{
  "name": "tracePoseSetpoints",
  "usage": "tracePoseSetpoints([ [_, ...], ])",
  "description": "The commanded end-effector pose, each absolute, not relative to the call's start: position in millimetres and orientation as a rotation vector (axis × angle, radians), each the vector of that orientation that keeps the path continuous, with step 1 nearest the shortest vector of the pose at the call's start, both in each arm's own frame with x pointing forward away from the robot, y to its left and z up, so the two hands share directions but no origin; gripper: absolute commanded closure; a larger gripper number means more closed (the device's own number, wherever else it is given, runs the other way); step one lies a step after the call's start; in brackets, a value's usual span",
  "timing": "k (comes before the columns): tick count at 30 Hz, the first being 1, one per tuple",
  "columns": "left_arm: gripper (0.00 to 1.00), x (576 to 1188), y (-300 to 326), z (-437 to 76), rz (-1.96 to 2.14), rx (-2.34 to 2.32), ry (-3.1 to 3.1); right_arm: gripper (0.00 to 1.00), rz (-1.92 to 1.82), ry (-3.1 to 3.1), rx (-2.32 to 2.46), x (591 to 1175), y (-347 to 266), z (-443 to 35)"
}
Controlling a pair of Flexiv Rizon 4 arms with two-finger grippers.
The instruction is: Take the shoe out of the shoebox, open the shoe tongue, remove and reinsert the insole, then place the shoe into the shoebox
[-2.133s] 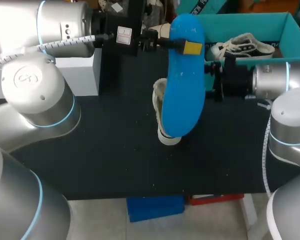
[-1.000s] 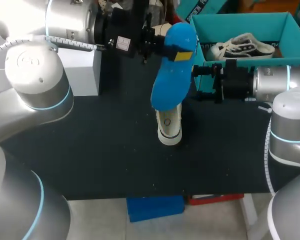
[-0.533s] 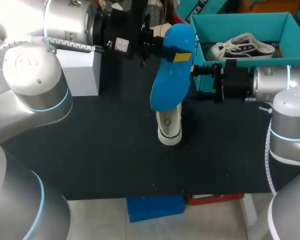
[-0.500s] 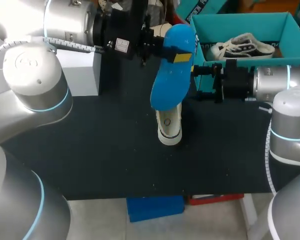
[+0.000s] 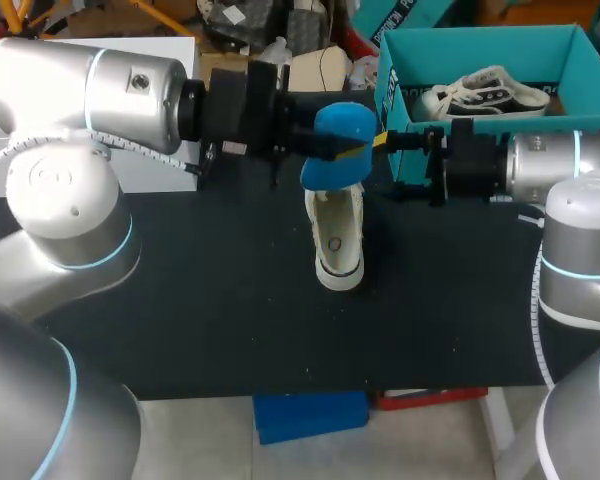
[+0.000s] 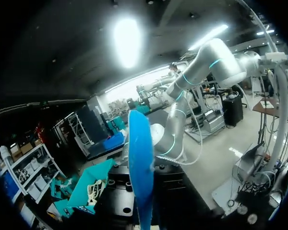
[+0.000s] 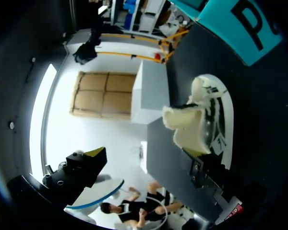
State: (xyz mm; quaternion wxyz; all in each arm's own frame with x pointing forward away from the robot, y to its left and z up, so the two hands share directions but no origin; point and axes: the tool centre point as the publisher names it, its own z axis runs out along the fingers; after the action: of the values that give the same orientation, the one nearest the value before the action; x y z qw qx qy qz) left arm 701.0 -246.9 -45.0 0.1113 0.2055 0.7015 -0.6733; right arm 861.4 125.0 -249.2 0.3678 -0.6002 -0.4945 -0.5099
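Now left end effector [image 5: 358,150] clamps insole [image 5: 335,172], upright over shoe [image 5: 338,245]; right end effector [image 5: 398,163] unclear.

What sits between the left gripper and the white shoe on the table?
Only the blue insole. It is gripped by the left gripper and hangs right above the shoe. The head view shows this.
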Motion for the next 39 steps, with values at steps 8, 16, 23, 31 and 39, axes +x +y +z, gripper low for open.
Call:
tracePoseSetpoints([
  [8, 1.0, 686.2, -236.1, -58.3, -1.853, 0.711, 1.999, 0.0, -1.312, -1.269, -1.544, 861.4, 126.6, -250.1],
  [16, 1.0, 686.2, -236.1, -58.3, -1.853, 0.711, 1.999, 0.0, -1.312, -1.269, -1.544, 861.4, 126.6, -250.1],
  [23, 1.0, 667.7, -217.0, -76.5, -1.837, 0.89, 1.632, 0.0, -1.312, -1.269, -1.544, 861.4, 126.6, -250.1],
  [31, 1.0, 672.6, -199.0, -122.3, -1.748, 0.994, 1.48, 0.0, -1.312, -1.269, -1.544, 861.4, 126.6, -250.1],
  [39, 1.0, 668.9, -200.8, -147.3, -1.551, 1.078, 1.547, 0.0, -1.312, -1.269, -1.544, 861.4, 126.6, -250.1],
])
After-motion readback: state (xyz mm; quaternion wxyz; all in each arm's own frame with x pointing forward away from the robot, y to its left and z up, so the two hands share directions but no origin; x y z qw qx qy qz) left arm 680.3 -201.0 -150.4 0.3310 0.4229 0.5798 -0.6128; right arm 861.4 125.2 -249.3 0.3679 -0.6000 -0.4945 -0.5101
